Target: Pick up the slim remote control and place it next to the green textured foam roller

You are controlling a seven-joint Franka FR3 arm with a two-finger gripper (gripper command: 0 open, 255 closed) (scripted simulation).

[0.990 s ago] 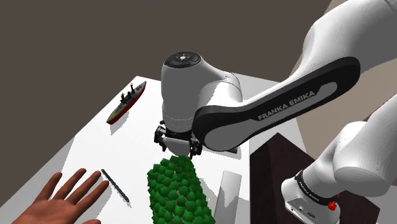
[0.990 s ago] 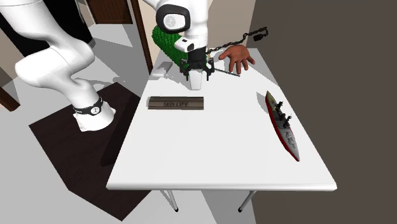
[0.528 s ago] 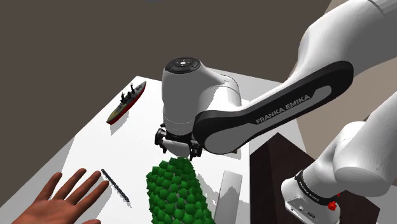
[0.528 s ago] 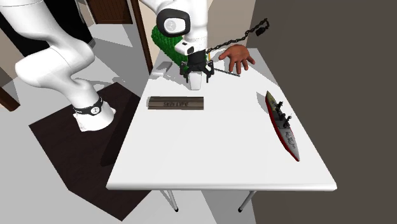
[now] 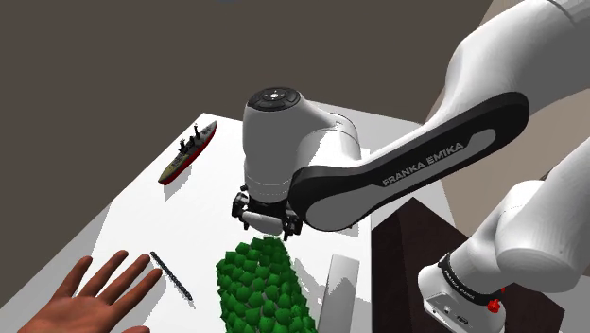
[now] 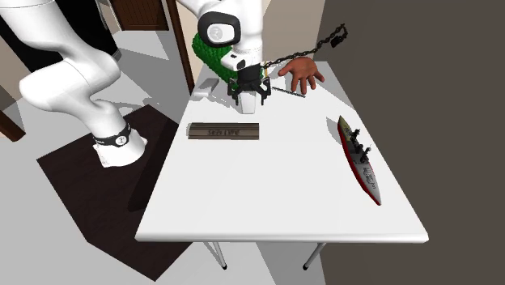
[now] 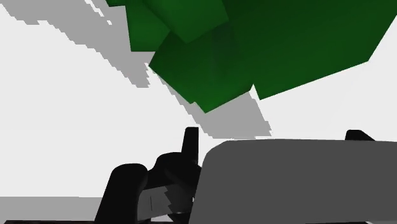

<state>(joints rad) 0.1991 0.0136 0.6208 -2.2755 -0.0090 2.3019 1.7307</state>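
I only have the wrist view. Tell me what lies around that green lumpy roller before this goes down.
Observer: Shoulder view: a thin dark chain lies on the white table along one side of the green bumpy foam roller.
Operator: The other side.
Observer: A flat pale grey slab lies close beside it.
Operator: Place the gripper.
Observer: The black gripper, clasping the slim pale remote control, hangs at the roller's end nearest the red-hulled model ship.

1. Glossy white robot arm point(image 5: 529, 57), built of bulbous rounded links with dark seams at the joints.
2. A black band point(image 5: 425, 156) along one link carries white "FRANKA EMIKA" lettering.
3. A round dark cap point(image 5: 273, 95) tops the wrist joint above the all-black two-finger end effector point(image 5: 263, 219).
4. A small red button point(image 5: 493, 305) marks the black-ringed base.
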